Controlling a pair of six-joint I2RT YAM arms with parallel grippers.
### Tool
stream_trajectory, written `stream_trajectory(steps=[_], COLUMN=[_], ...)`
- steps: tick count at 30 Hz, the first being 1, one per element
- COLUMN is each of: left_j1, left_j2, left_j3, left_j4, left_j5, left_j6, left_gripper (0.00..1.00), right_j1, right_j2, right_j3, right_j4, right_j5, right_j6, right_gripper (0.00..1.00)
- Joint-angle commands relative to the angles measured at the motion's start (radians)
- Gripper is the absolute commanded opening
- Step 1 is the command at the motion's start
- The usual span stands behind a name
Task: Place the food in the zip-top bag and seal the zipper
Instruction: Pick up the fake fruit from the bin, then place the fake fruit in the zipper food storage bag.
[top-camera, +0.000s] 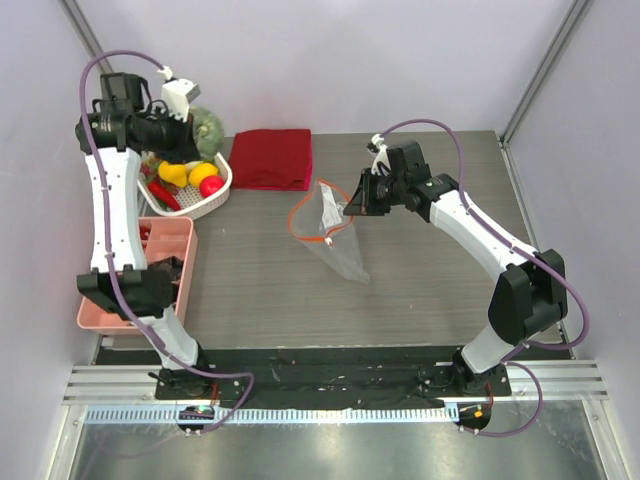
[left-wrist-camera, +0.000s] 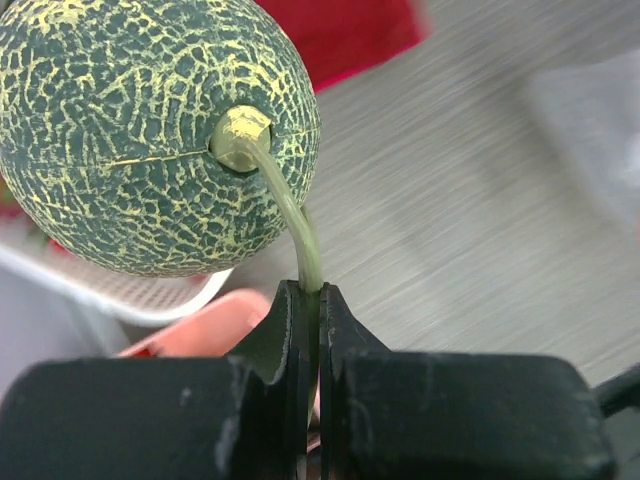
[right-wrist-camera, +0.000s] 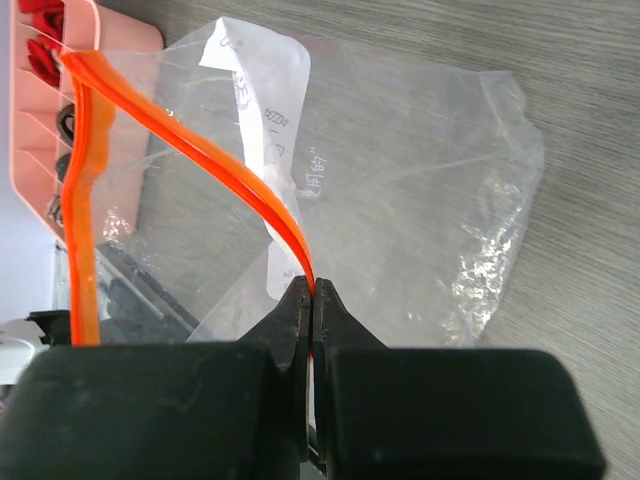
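My left gripper (left-wrist-camera: 310, 292) is shut on the pale stem (left-wrist-camera: 292, 215) of the round green netted melon (left-wrist-camera: 150, 130) and holds it in the air over the white basket (top-camera: 212, 203) at the back left; the melon shows in the top view (top-camera: 208, 131) too. My right gripper (right-wrist-camera: 311, 292) is shut on the orange-red zipper (right-wrist-camera: 240, 180) of the clear zip-top bag (right-wrist-camera: 400, 190), holding the mouth up and open at mid-table (top-camera: 335, 232). Yellow citrus (top-camera: 203, 172) and a red apple (top-camera: 211, 186) lie in the basket.
A folded dark red cloth (top-camera: 272, 158) lies at the back centre. A pink compartment tray (top-camera: 170, 240) stands at the left edge, with the left arm above it. Pale walls close in both sides.
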Motion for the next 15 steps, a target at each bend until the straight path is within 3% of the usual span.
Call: stream_trajectory(steps=[1,5,9,15], left_j1=[-0.090,-0.142,-0.234,-0.387], left_j2=[-0.170,-0.271,-0.364,-0.333], left_j3=[-0.042,-0.132,-0.248,-0.274], left_j4=[0.144,0.285,0.582,0.683], left_j5=[0.251,0.537,0.665,0.789], left_j6=[-0.090,-0.237,-0.485,-0.723], left_gripper=[0.00,0.00,0.00,0.00], right_j1=[-0.002,-0.003,-0.003,-0.002], right_j2=[-0.040,-0.044,-0.040,-0.034], right_j3=[0.002,0.013,0.018,0.039], right_j4=[0.129,0.149,0.152,0.189], right_j5=[-0.065,-0.068,-0.078,-0.122], right_j6=[0.067,0.102,0.118,0.139], right_gripper=[0.01,0.01,0.01,0.01])
